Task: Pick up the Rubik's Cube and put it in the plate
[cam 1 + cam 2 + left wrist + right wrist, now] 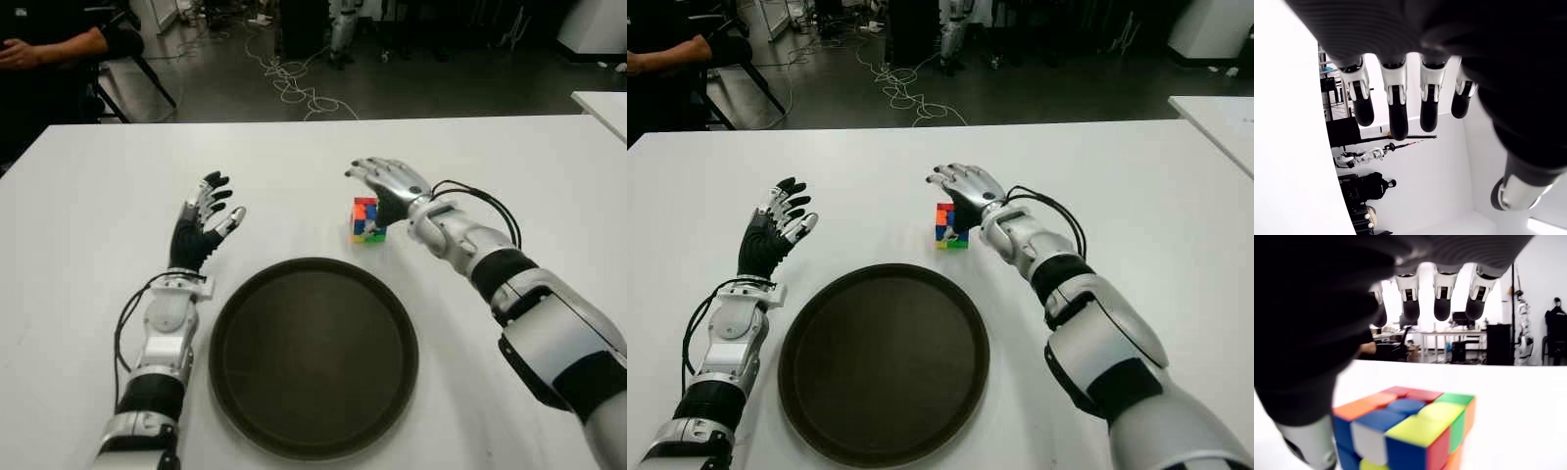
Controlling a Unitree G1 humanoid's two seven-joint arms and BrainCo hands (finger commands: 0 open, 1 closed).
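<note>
Nearest, the plate (313,357) sits empty; beyond it the right hand (390,186), fingers (1443,303) spread, hovers over the cube (367,220), far nearer than the open left hand (201,223).

Silver-and-black arms, black cables, each robot hand (204,223) black-fingertipped.

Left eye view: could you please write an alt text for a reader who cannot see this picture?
The robot's right hand hovers open over a Rubik's Cube standing on a white table, not grasping it. A round dark plate lies empty nearer the robot, and the open left hand shows left of the plate.
</note>
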